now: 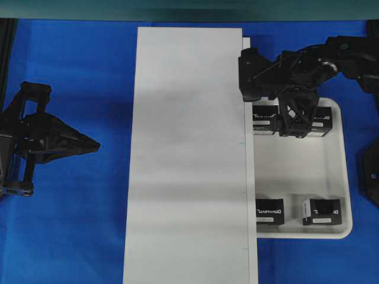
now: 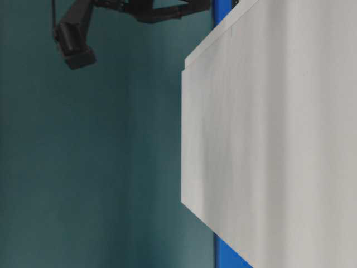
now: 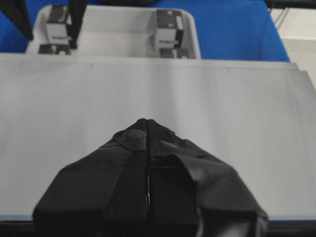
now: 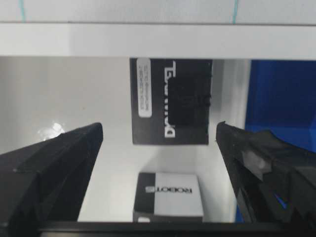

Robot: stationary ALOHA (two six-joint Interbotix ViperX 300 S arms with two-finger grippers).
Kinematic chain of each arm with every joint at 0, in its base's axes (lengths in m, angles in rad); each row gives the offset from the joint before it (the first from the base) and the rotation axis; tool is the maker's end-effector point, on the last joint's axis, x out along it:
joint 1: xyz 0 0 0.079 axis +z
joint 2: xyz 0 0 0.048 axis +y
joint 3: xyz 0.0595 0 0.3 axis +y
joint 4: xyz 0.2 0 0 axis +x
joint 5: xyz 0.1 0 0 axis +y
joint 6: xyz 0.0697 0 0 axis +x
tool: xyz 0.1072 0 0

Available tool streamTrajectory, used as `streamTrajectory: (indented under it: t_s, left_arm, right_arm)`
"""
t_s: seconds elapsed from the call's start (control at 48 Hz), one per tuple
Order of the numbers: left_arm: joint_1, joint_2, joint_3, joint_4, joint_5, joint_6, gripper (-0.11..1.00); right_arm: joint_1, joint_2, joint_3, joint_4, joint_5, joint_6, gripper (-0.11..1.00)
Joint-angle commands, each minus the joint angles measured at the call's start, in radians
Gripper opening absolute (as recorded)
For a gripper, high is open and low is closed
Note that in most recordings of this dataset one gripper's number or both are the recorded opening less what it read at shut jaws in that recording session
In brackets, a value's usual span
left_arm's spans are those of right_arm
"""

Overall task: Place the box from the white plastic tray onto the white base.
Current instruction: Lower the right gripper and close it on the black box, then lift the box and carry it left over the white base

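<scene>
Right gripper (image 4: 159,143) spread wide, nothing pinched — hanging over the white plastic tray (image 1: 334,183) at upper right of the overhead frame, between two black boxes; the nearer box (image 4: 171,101) lies just ahead of the fingertips. Left gripper (image 3: 147,123) pressed together — parked beside the white base (image 1: 186,154), which carries no box.

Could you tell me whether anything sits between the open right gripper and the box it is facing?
Nothing visible does. The right gripper is open, and the box lies ahead between its fingers on the white plastic tray, close to the white base.
</scene>
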Motion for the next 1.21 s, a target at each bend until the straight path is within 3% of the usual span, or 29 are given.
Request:
streamTrajectory:
  t_s: [0.0,0.708,1.186]
  left_arm:
    - [0.002,0.002,-0.029,0.003,-0.008,-0.002,-0.07]
    - [0.003,0.014,-0.029,0.002,-0.005,-0.002,-0.07]
    - [0.003,0.017,-0.029,0.002,-0.005,-0.002,-0.07]
  right_arm:
    - [-0.005,0.021,-0.005,0.006,-0.037,-0.008,1.0]
    - [-0.012,0.1,0.009,0.018,-0.078,-0.008,1.0]
    - [-0.003,0.166,0.012,0.044,-0.179,-0.008,1.0]
